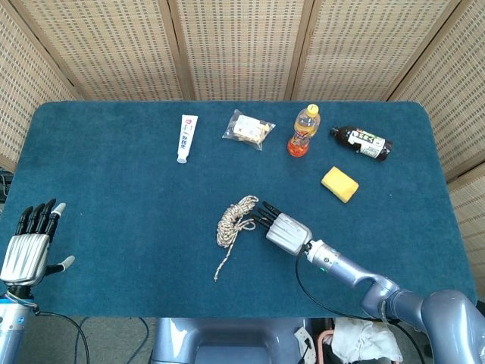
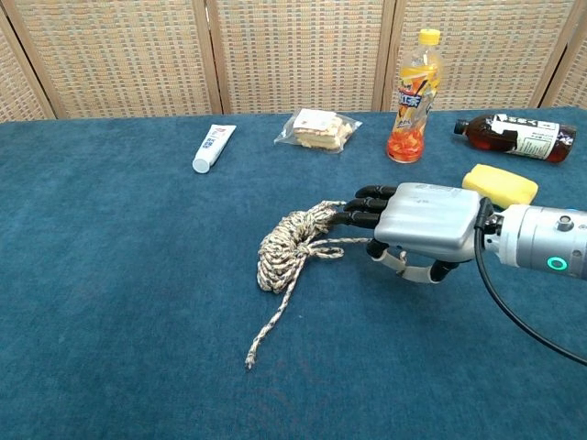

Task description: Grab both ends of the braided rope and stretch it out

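The braided rope [image 1: 229,219] lies in a loose coil [image 2: 285,246] mid-table. One tail runs toward the front and ends free [image 2: 249,361]. The other strand runs right and vanishes under my right hand [image 2: 417,224]. That hand [image 1: 285,230] lies palm down just right of the coil, its dark fingertips [image 2: 353,206] stretched out against the coil's top. The thumb curls beneath beside the strand, and whether it pinches the strand is hidden. My left hand [image 1: 29,243] hovers off the table's front left corner, fingers apart and holding nothing, far from the rope.
Along the back stand a white tube [image 1: 186,137], a wrapped snack [image 1: 248,130], an upright orange drink bottle [image 1: 303,130] and a dark bottle lying down [image 1: 361,142]. A yellow sponge [image 1: 339,183] sits right of my right hand. Blue cloth [image 1: 114,197] covers the table.
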`<state>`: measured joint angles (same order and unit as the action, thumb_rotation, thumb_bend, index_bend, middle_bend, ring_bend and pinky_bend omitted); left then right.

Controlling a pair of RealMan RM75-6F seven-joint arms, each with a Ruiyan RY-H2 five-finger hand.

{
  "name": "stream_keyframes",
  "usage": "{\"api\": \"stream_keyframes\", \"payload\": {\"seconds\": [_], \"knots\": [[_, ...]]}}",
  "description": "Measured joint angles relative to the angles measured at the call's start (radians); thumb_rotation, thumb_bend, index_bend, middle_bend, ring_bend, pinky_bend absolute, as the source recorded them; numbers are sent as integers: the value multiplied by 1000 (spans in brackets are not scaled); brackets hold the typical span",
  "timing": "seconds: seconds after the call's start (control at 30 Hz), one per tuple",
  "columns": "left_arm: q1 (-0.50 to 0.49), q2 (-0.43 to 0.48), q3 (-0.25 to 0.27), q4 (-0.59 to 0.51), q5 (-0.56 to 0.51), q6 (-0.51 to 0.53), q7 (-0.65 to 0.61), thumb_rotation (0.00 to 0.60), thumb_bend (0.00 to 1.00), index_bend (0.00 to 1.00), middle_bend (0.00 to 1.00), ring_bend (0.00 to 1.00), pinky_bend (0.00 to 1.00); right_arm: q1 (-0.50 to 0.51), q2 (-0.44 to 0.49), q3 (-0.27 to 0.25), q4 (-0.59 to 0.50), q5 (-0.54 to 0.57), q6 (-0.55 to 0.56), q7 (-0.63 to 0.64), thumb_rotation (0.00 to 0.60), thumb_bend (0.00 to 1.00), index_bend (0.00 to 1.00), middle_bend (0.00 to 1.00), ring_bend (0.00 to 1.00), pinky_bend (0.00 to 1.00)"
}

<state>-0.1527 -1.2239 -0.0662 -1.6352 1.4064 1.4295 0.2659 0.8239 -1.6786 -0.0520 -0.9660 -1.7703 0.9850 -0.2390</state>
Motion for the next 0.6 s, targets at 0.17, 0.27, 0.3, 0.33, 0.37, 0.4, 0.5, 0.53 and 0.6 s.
{"api": "stream_keyframes", "payload": {"seconds": [0.17,0.27,0.3,0.33,0.37,0.4,0.5,0.53,0.6], "knots": [[-1,-1,1,0,1,0,1,600,0,0,0,0,0,-5,-4,1,5,4,18,18,600,440,635,0,0,0],[-2,-3,3,1,12,1,2,600,0,0,0,0,0,-9,-5,2,4,7,31,34,600,446,636,0,0,0],[-3,-4,5,3,18,1,2,600,0,0,0,0,0,-10,-5,2,3,7,35,41,600,447,637,0,0,0],[-5,-5,7,5,28,1,2,600,0,0,0,0,0,-12,-6,2,1,9,40,49,600,447,637,0,0,0],[-9,-7,12,11,46,1,1,600,0,0,0,0,0,-13,-6,2,0,10,43,55,600,447,638,0,0,0],[-13,-9,16,16,64,0,-2,600,0,0,0,0,0,-15,-5,2,-2,11,46,61,600,447,638,0,0,0],[-32,-17,34,48,151,2,-14,600,0,1,0,0,0,-17,-4,3,-10,15,54,68,600,447,639,0,0,0],[-40,-20,40,60,184,3,-18,600,0,9,0,0,0,-17,-3,5,-13,16,56,68,600,447,640,0,0,0],[-64,-29,55,94,269,4,-27,600,2,68,0,0,0,-16,-1,6,-20,18,57,65,600,447,640,0,0,0]]}}
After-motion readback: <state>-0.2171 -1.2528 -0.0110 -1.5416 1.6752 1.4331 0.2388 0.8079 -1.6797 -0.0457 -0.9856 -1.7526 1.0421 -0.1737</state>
